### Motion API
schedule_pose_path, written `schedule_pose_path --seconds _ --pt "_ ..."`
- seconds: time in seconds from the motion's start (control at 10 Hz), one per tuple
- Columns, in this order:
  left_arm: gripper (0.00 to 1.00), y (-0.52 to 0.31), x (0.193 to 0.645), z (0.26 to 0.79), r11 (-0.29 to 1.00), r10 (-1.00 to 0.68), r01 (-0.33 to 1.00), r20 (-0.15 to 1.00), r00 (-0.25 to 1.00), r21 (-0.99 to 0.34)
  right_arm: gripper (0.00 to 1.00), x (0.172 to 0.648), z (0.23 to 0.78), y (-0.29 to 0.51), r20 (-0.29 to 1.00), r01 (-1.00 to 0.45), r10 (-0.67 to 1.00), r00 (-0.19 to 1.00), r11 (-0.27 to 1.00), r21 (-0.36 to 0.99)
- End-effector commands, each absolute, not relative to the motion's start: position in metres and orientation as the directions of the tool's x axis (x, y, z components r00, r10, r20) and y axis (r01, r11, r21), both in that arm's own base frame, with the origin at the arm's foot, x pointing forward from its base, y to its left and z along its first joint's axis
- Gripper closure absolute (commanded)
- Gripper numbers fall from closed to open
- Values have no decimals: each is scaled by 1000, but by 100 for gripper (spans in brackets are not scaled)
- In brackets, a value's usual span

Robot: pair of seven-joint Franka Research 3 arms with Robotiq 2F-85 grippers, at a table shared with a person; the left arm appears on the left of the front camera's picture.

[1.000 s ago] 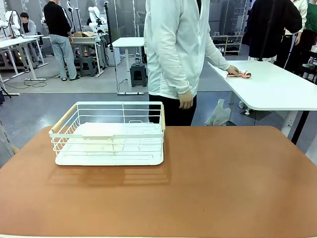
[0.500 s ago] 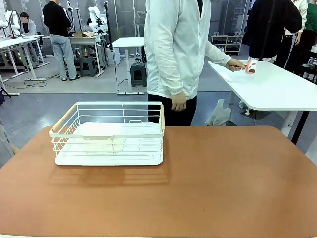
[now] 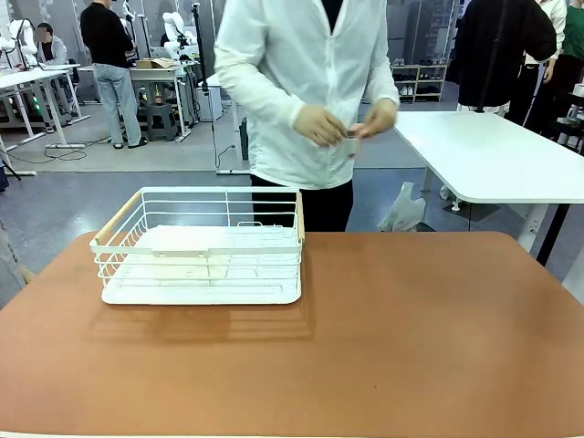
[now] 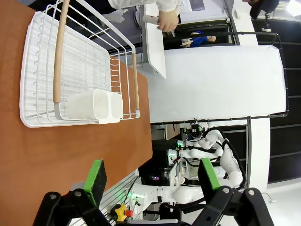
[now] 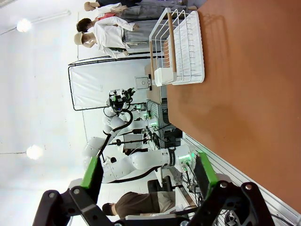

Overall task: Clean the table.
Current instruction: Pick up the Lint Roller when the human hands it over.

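Waiting looks like the right step here, since the reddish-brown desk (image 3: 411, 338) fills the lower half of the front view and carries nothing but the white wire basket (image 3: 205, 246) at centre left. Any mess to clear is too small to make out.

At the upper centre, the person (image 3: 283, 82) stands at the desk's far edge with both hands (image 3: 321, 123) raised at chest height around a small pale item (image 3: 349, 141). It is too blurred to name. It may be meant for the desk or for a handover, though that is only a guess.

The left pincer (image 4: 153, 176) sits at the bottom of its wrist view with its green pads spread wide and nothing between them. The right pincer (image 5: 147, 173) is likewise spread and empty at the bottom of its own view.

To do this step well:
- Hold both arms back until the item rests on the desk or is offered steadily.
- Choose the arm on the item's side.
- Come in low across the bare surface, away from the basket's rim.
- Close only once the pads bracket the item, clear of the person's hands.
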State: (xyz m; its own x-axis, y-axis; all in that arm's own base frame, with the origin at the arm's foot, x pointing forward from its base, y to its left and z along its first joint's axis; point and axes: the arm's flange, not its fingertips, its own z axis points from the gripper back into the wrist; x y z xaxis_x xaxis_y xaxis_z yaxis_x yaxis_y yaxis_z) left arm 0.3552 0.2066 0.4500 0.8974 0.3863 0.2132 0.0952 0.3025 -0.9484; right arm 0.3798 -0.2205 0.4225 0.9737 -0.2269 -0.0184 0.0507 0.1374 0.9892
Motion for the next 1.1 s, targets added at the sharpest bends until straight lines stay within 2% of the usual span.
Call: schedule_pose_path --seconds 0.0,1.0 --pt "0 208 352 450 294 386 101 215 897 -950 0 380 424 -221 -25 59 -230 973 143 988" --pt "0 208 352 450 294 386 101 215 897 -950 0 380 424 -221 -25 59 -230 973 143 988"
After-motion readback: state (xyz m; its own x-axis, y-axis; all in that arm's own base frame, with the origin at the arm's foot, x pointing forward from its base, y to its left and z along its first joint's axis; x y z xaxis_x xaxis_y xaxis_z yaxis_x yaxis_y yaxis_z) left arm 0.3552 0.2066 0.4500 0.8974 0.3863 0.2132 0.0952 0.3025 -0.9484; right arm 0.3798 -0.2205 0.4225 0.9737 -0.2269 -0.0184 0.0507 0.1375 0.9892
